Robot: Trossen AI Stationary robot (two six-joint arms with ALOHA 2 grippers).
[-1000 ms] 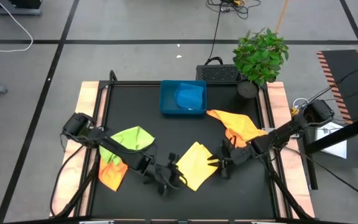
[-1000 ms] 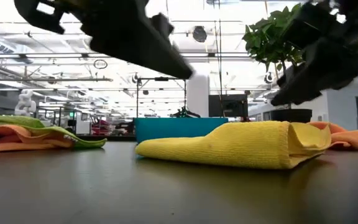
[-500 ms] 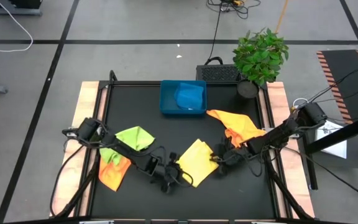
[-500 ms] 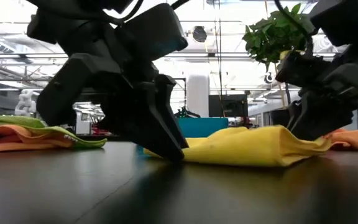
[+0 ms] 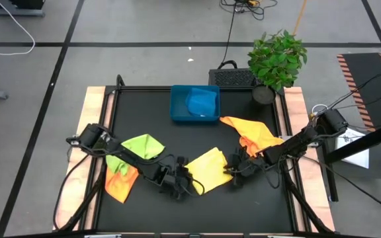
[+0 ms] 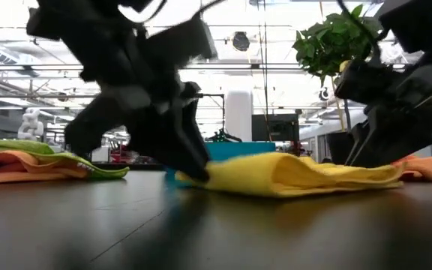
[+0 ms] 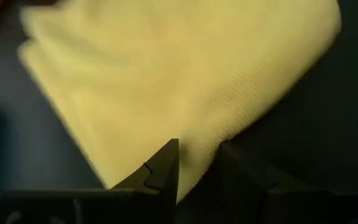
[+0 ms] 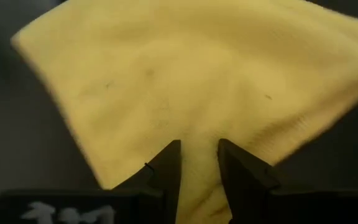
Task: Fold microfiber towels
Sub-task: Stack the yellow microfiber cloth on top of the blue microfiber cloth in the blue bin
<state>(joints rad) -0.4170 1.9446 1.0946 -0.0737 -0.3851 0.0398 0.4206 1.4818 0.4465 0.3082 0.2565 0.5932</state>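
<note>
Lying near the front middle of the black table [image 5: 177, 139], a folded yellow towel [image 5: 207, 172] sits with its long axis on a diagonal — one end toward the front left, the other toward the back right. Seen level across the table, it is a low, flat mound with a rumpled top.

The left gripper [image 5: 182, 187] is down at the towel's front-left end; in its wrist view the two dark fingers [image 7: 166, 168] stand close together with the towel's edge pinched between them. The right gripper [image 5: 233, 173] is at the opposite, right end, and its fingers [image 8: 169, 165] likewise clamp a fold of yellow cloth.

An orange towel [image 5: 250, 134] lies crumpled toward the table's right side, just behind the right arm. On the left, a lime green towel [image 5: 141, 147] overlaps a second orange towel [image 5: 119, 185]. At the back middle stands a blue tray [image 5: 194, 104] holding a blue towel [image 5: 202, 102].

Light wooden strips edge the table on both sides. A potted plant [image 5: 276, 61] stands at the back right corner. Around it is grey floor marked with dark lines — and beyond, a bright hall with ceiling beams and lights.
</note>
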